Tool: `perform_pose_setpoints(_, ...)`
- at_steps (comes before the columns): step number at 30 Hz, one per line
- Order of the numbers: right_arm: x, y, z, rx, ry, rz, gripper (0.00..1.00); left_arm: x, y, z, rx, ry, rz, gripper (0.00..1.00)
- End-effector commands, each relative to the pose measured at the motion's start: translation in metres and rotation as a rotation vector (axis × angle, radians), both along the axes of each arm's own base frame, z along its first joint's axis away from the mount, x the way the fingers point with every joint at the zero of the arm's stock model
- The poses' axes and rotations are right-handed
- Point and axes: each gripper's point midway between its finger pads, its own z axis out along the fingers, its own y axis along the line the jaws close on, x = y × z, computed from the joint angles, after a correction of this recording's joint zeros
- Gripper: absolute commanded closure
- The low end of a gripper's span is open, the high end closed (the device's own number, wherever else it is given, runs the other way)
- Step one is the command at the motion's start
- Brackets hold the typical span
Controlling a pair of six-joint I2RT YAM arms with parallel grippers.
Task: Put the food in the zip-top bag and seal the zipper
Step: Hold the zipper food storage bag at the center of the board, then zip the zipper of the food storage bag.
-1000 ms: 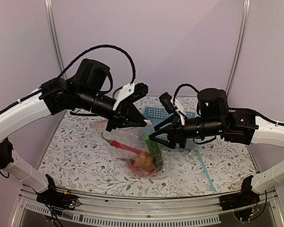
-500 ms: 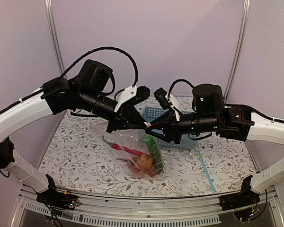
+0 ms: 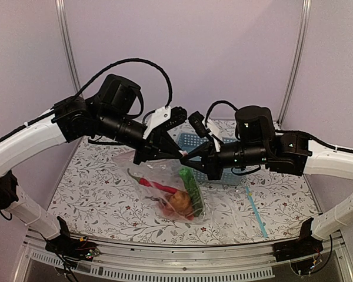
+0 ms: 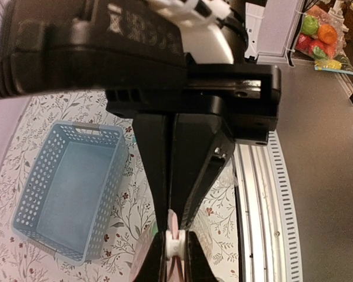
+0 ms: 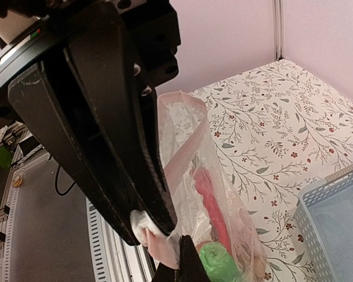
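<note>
The zip-top bag [image 3: 159,173] hangs over the floral table with the food inside: a red chili [image 3: 156,184], green vegetables [image 3: 191,185], a brown lump [image 3: 179,201] and small red-yellow fruits [image 3: 166,210]. My left gripper [image 3: 177,154] is shut on the pink zipper [image 4: 173,226] at the bag's top. My right gripper [image 3: 187,158] meets it tip to tip and is shut on the same strip, with a small white piece [image 5: 138,226] pinched between the left gripper's fingers. The right wrist view shows the pink zipper [image 5: 179,158], the chili [image 5: 209,200] and a green vegetable [image 5: 215,261] below.
A pale blue perforated basket [image 3: 194,141] stands behind the bag, also seen as the basket [image 4: 70,188] in the left wrist view. A second clear bag with a teal-blue strip [image 3: 254,208] lies flat at the right. A metal rail [image 3: 182,267] runs along the near edge.
My right gripper moved left to the left gripper's tip and closed on the pink strip. The left gripper kept its hold, and the bag stayed hanging.
</note>
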Motion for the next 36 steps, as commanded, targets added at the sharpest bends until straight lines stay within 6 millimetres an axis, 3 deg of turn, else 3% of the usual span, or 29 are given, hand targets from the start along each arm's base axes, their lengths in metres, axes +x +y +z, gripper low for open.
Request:
perform_pose_setpoints(1,0.018,-0.006,0.008,0.023,-0.019,-0.118,1.00,-0.001,0.000,-0.001,0.017,-0.023,0.009,1.00)
perform_pose_setpoints(22,0.022,-0.024,0.013,0.063,0.000,-0.203,1.00,0.013,0.009,-0.011,0.059,-0.076,0.079,1.00)
perform_pose_setpoints(36,0.044,-0.040,0.009,0.048,-0.012,-0.346,1.00,0.017,0.016,-0.012,0.067,-0.083,0.102,1.00)
